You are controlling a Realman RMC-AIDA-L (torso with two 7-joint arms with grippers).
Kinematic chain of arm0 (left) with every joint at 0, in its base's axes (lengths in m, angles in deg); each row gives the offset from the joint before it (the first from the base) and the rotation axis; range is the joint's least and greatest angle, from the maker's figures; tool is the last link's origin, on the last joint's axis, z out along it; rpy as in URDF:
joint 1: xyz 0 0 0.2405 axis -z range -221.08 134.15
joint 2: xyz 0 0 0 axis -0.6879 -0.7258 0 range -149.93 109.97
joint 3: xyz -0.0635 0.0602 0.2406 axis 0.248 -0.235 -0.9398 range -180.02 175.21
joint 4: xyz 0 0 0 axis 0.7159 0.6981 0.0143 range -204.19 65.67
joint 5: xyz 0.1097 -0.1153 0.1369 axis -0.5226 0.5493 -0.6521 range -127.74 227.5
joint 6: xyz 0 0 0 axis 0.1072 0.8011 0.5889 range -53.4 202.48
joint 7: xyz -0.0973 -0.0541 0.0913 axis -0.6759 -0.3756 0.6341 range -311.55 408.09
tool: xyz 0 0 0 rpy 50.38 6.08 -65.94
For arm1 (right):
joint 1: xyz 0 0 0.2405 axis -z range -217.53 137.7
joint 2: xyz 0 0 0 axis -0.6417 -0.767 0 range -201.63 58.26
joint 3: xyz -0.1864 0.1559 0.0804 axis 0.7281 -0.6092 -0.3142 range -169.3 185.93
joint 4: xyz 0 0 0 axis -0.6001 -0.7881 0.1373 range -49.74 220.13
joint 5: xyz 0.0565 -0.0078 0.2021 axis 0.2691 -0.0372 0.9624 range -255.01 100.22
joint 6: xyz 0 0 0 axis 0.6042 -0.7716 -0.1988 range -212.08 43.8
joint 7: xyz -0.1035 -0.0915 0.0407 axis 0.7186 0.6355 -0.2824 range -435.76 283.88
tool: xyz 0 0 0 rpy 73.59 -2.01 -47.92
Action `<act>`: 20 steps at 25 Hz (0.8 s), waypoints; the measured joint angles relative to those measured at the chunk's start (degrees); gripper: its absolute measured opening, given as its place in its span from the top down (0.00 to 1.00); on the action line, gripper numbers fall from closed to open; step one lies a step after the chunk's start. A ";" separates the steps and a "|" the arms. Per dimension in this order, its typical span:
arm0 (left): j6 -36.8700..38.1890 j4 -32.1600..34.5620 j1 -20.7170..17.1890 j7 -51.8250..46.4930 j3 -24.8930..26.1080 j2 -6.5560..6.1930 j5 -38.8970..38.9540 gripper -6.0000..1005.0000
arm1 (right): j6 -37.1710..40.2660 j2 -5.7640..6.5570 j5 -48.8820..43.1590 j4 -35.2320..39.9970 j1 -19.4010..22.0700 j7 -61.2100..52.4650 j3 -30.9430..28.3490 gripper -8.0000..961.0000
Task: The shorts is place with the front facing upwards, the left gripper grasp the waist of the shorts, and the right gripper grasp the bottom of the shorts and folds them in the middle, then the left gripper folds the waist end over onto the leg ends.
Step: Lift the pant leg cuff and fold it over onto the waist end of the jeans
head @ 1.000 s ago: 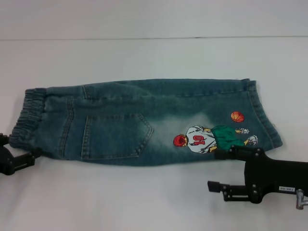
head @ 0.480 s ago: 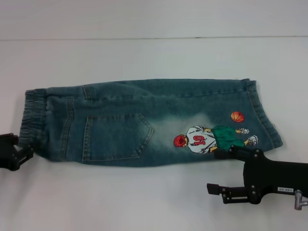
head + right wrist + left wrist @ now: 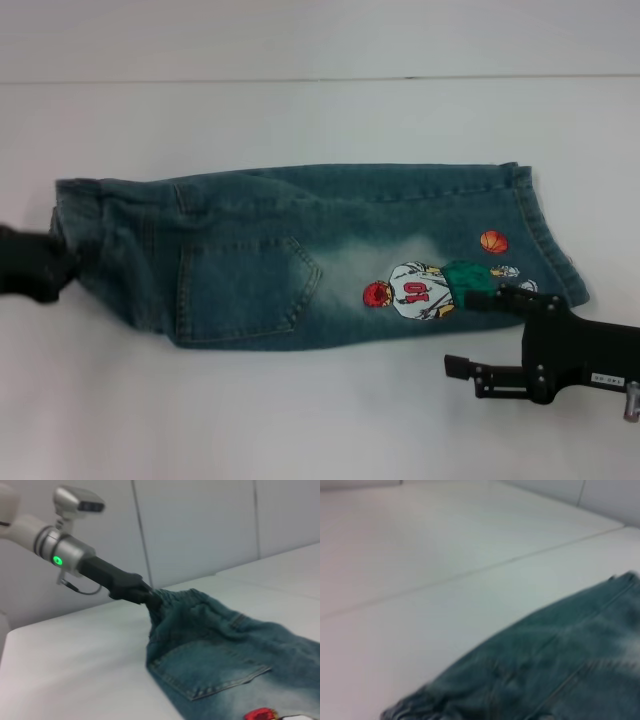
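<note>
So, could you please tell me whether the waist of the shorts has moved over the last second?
Yes. The left claw, shut on the waist, has lifted it off the table and drawn it in toward the back pocket.

Both arms look like twins: the left black two-fingered end effector (image 3: 150, 598) sits on a silver arm with a green ring light and thin cable, the right black end effector (image 3: 480, 330) shows small screws and a white label.
</note>
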 joint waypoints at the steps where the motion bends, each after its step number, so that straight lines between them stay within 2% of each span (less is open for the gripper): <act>1: 1.32 1.87 0.25 -1.42 -0.15 0.12 0.03 0.96 | -0.04 0.00 0.01 -0.10 0.01 0.12 -0.63 0.03; 7: 8.99 13.10 3.78 -12.67 -1.92 0.28 0.34 0.95 | -4.01 -0.08 0.07 -1.98 -0.31 0.32 -1.90 0.08; 15: 9.33 15.83 8.26 -19.20 -6.02 -0.07 0.09 0.95 | -10.48 -0.15 5.90 -8.36 -0.74 5.81 -2.52 0.15; 20: 9.03 16.26 11.04 -22.44 -7.67 -0.46 0.09 0.95 | -14.64 -0.42 14.92 -15.74 -2.19 14.17 -2.61 0.35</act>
